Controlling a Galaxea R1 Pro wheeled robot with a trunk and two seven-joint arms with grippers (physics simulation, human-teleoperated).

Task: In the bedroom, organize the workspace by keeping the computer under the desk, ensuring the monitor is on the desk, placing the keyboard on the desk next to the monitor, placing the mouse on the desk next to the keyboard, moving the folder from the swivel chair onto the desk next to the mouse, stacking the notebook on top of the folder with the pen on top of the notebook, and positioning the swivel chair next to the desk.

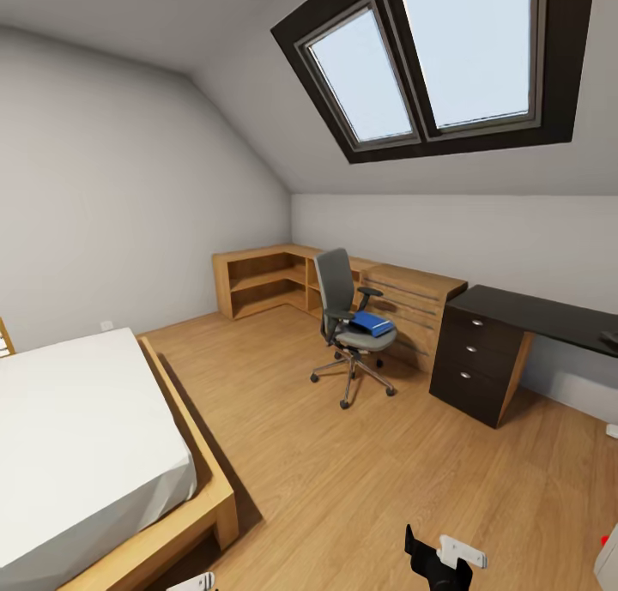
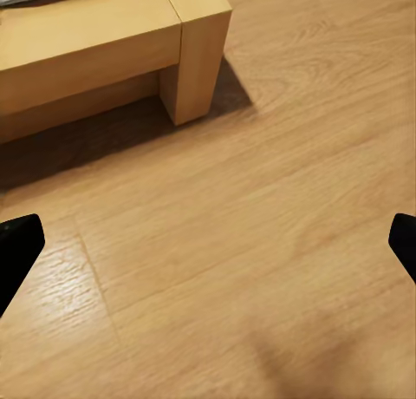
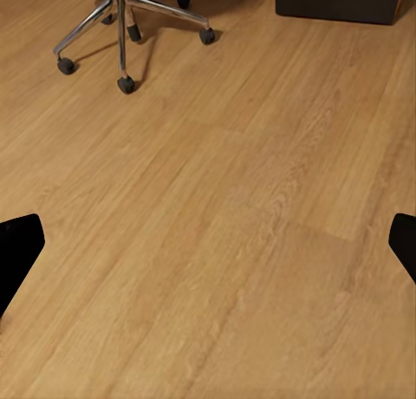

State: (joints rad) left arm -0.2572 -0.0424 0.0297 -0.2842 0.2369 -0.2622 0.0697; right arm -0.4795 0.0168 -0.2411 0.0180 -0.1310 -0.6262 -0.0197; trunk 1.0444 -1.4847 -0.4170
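The swivel chair (image 1: 339,295) stands on the wooden floor across the room, turned partly away from the desk (image 1: 532,310). The bright blue folder (image 1: 372,322) lies on its grey seat. The desk's black drawer unit (image 1: 476,364) is to the chair's right, and a small dark object (image 1: 610,338) lies on the desk top at the picture's edge. My right gripper (image 3: 208,243) hangs open over bare floor, with the chair's chrome base (image 3: 121,17) and the drawer unit's foot (image 3: 338,2) ahead of it. My left gripper (image 2: 208,243) is open and empty above the floor beside the bed frame's corner leg (image 2: 195,52).
A low wooden bed (image 1: 77,445) with a white mattress takes up the left. Wooden corner shelving (image 1: 266,282) and a light wooden chest of drawers (image 1: 412,308) line the far wall under the sloped ceiling. Open floor (image 1: 343,479) lies between me and the chair.
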